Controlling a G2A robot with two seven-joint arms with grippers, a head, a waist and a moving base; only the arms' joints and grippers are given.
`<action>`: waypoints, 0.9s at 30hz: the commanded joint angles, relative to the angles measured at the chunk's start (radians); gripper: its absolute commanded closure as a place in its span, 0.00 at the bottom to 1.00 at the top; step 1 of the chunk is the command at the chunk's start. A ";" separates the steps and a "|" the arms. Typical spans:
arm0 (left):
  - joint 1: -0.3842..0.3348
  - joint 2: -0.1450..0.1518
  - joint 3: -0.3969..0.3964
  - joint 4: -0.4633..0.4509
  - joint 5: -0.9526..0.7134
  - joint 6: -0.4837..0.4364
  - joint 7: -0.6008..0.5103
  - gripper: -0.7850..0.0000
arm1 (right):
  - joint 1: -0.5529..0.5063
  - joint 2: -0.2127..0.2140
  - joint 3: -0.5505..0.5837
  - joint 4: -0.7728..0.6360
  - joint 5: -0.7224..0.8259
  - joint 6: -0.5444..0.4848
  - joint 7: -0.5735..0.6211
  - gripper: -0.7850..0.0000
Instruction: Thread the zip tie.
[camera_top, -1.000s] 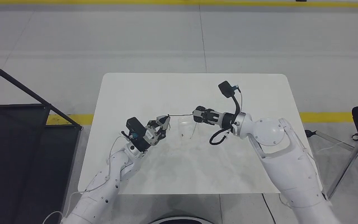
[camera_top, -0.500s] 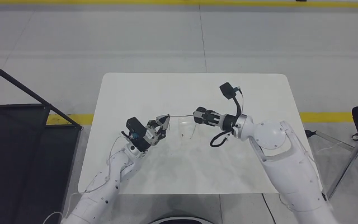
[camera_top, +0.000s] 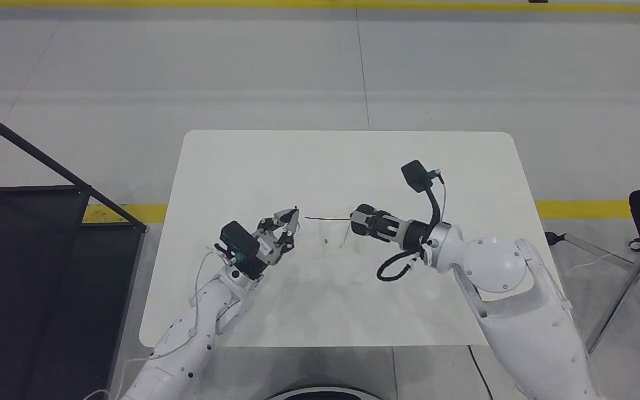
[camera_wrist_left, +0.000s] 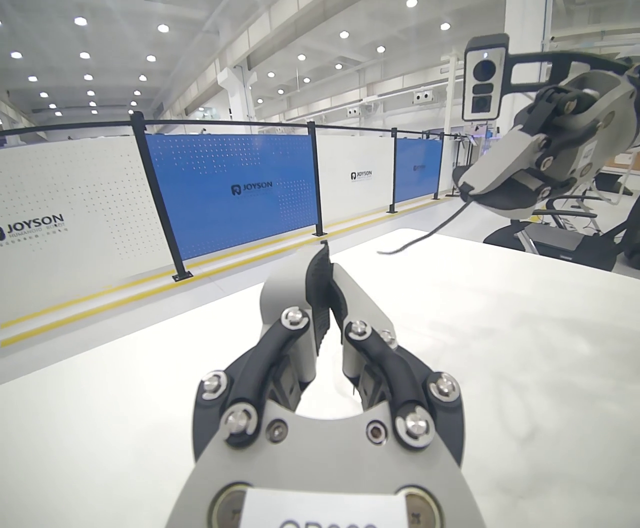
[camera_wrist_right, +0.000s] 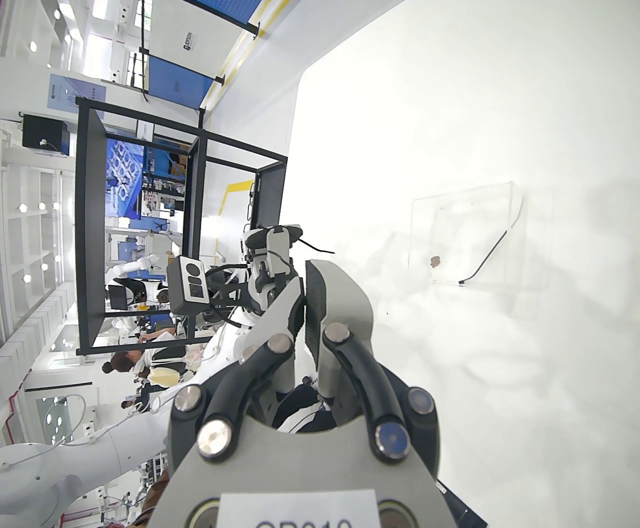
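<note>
R gripper (camera_top: 354, 213), grey metal w/ black pads, sits above the middle of the white rectangular table (camera_top: 450, 160). Its fingers are pressed tight on one end of the thin black plastic zip tie (camera_top: 325, 214). Rest of the tie sticks out in the air twd L gripper (camera_top: 287, 220); in top view the free tip stops just short of it, apart. L gripper, same grey/black build, is held above the tabletop w/ fingers closed right up, pad to pad. A tiny black bit shows at their tip in L wrist view, can't tell what. In R wrist view a short black strand shows right beside L gripper's tips; can't tell if it's gripped. Small clear acrylic box (camera_top: 335, 232) stands on the table between the 2 grippers, a little twd robot side. A 2nd black zip tie (camera_wrist_right: 492, 247) lies curved inside it.
</note>
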 joint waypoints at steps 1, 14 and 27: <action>0.000 0.000 0.000 0.000 0.000 0.000 0.001 1.00 | 0.000 0.000 0.000 0.000 0.000 -0.002 -0.001 1.00; 0.000 0.000 0.000 0.000 0.000 0.000 0.001 1.00 | -0.015 -0.017 -0.036 -0.015 0.029 0.076 -0.164 1.00; 0.000 0.000 0.000 0.000 0.000 0.000 0.001 1.00 | -0.002 -0.030 -0.075 -0.018 0.031 0.113 -0.220 1.00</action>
